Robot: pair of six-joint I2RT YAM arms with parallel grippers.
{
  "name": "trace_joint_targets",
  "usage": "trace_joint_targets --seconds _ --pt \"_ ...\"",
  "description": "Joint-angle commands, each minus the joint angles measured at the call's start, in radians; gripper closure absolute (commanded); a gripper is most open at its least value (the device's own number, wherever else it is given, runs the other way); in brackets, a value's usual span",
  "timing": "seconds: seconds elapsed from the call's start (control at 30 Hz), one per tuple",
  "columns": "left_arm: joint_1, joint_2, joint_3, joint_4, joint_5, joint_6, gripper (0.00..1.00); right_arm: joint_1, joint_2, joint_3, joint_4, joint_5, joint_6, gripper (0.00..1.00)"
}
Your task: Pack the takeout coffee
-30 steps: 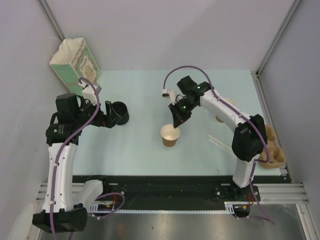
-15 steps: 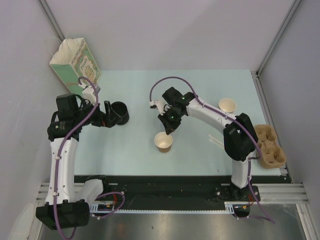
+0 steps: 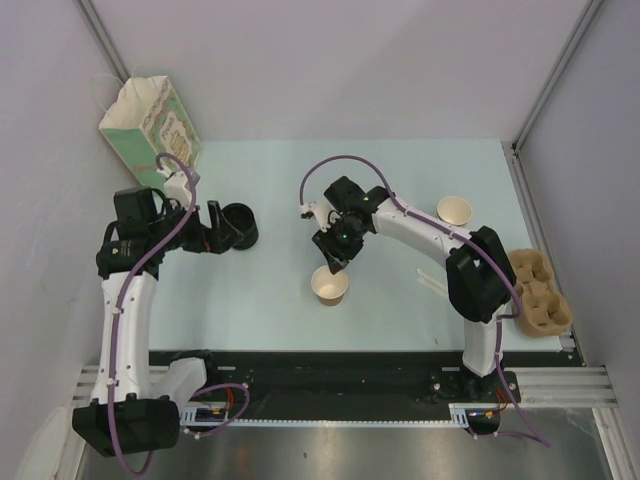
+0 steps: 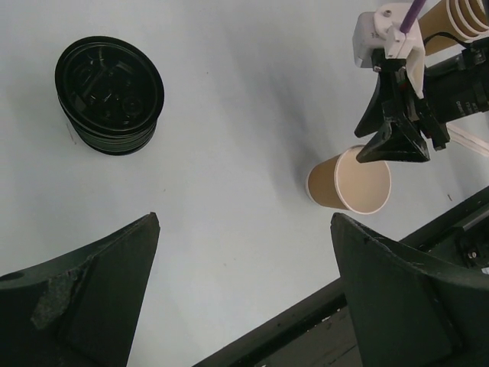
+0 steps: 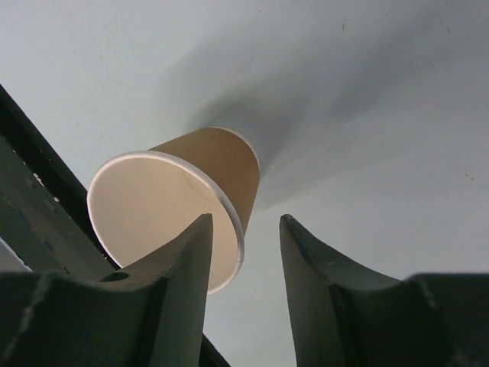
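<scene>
The takeout coffee is out of view. A lidless tan paper cup [image 3: 329, 287] stands upright on the pale table, also in the left wrist view [image 4: 348, 183]. My right gripper [image 3: 336, 262] hovers at its rim, open. In the right wrist view one finger reaches inside the cup [image 5: 221, 164] and the other stays outside, with a gap around the wall at my right gripper [image 5: 244, 220]. My left gripper [image 3: 220, 236] is wide open beside a low black stack of lids [image 3: 239, 226]. Nothing lies between the fingers of my left gripper [image 4: 244, 222], and the lids [image 4: 109, 95] sit far left.
A patterned paper bag [image 3: 150, 125] stands at the back left. A stack of lidless cups [image 3: 454, 210] sits behind the right arm. A moulded cup carrier [image 3: 540, 295] rests at the right edge, with thin sticks [image 3: 432, 282] lying beside it.
My right gripper carried the lidless cup left and toward the near edge, then opened its jaws around the rim. The left arm has hardly moved.
</scene>
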Motion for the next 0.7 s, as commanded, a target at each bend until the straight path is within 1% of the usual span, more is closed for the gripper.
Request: trace_joint_targets --seconds 0.0,0.03,0.1,0.13,0.2,0.23,0.27,0.3,0.37,0.4,0.5,0.6,0.67 --pt "0.012 0.025 0.049 0.009 -0.046 0.000 0.00 -0.002 -0.077 0.015 0.006 0.000 0.000 0.50" --pt "0.012 0.031 0.060 0.008 -0.066 0.006 0.01 -0.005 -0.082 0.023 0.002 -0.004 0.000 0.44" --pt "0.012 0.062 0.093 0.008 -0.113 0.020 0.00 -0.012 -0.098 0.037 -0.009 -0.008 -0.002 0.40" --pt "0.012 0.074 0.106 0.008 -0.164 0.034 0.00 -0.022 -0.103 0.057 -0.020 -0.010 -0.002 0.36" --pt "0.014 0.115 0.146 0.018 -0.211 0.048 0.01 -0.038 -0.118 0.074 -0.026 -0.017 -0.002 0.34" --pt "0.012 0.134 0.161 0.020 -0.257 0.063 0.04 -0.045 -0.122 0.087 -0.033 -0.019 -0.003 0.33" --pt "0.012 0.175 0.187 0.021 -0.274 0.071 0.06 -0.062 -0.123 0.094 -0.037 -0.020 0.000 0.33" --pt "0.012 0.195 0.201 0.020 -0.293 0.077 0.13 -0.071 -0.125 0.097 -0.038 -0.022 0.000 0.32" --pt "0.012 0.244 0.233 0.011 -0.310 0.094 0.21 -0.097 -0.131 0.103 -0.041 -0.030 0.000 0.32" --pt "0.014 0.287 0.244 0.006 -0.313 0.100 0.29 -0.107 -0.129 0.108 -0.043 -0.034 0.003 0.32" --pt "0.011 0.365 0.271 0.002 -0.321 0.103 0.39 -0.143 -0.131 0.117 -0.050 -0.056 0.007 0.32" --pt "0.009 0.407 0.275 0.018 -0.327 0.094 0.42 -0.170 -0.131 0.121 -0.053 -0.073 0.012 0.32" --pt "0.009 0.442 0.278 0.028 -0.315 0.086 0.41 -0.176 -0.131 0.121 -0.053 -0.077 0.012 0.32"
